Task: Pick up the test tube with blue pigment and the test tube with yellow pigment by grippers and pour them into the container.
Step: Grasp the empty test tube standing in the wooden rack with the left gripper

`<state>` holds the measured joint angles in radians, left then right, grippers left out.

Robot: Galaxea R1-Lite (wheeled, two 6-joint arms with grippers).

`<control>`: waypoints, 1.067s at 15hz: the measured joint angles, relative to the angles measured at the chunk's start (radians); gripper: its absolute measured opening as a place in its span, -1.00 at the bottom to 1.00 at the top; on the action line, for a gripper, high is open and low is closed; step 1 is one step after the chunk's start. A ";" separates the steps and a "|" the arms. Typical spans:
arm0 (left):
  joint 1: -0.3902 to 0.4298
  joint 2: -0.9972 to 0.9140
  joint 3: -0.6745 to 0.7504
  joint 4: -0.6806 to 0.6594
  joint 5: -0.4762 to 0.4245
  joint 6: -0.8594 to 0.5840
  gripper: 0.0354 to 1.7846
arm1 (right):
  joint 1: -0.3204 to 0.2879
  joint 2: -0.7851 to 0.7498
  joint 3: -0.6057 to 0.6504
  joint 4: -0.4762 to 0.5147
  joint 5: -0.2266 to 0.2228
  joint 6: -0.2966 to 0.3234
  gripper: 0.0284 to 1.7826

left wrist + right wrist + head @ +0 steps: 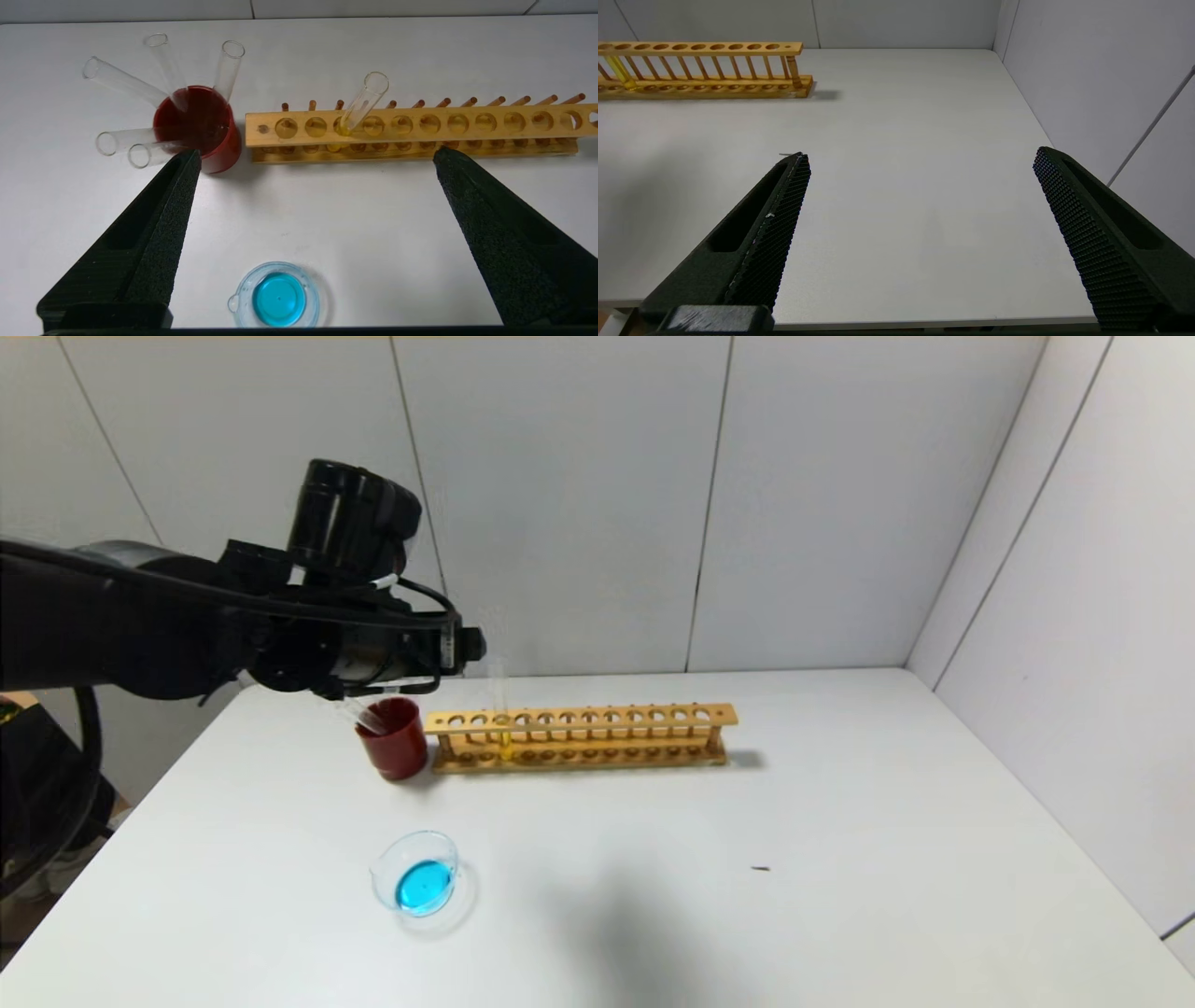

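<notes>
- the left gripper (317, 151) hangs above the table (840, 859), near the dark red cup (201, 126), its jaws spread wide and holding nothing.
- the test tube with yellow pigment (362, 105) stands tilted in the wooden rack (467, 123).
- the container (417, 880) sits nearer the table's front edge, holding blue liquid.
- empty clear tubes (121, 81) lean in the cup.
- the right gripper (920, 156) hovers over bare table, jaws spread.

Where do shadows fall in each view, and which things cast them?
Head view: a broad soft shadow on the table. Right wrist view: the wooden rack casts a short shadow past its end. Left wrist view: a faint shadow beside the red cup; left claw open.
</notes>
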<state>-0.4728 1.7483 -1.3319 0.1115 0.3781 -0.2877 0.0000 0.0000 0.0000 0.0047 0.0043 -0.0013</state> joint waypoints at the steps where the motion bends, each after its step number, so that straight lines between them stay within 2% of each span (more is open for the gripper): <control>1: -0.003 0.029 0.000 -0.039 -0.004 0.000 0.96 | 0.000 0.000 0.000 0.000 0.000 0.000 0.96; 5: -0.004 0.156 -0.037 -0.152 -0.009 0.007 0.96 | 0.000 0.000 0.000 0.000 0.000 0.000 0.96; 16: 0.021 0.353 -0.139 -0.202 -0.085 0.004 0.96 | 0.000 0.000 0.000 0.000 0.000 0.000 0.96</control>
<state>-0.4513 2.1009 -1.4706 -0.0902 0.2930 -0.2836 0.0000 0.0000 0.0000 0.0047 0.0043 -0.0013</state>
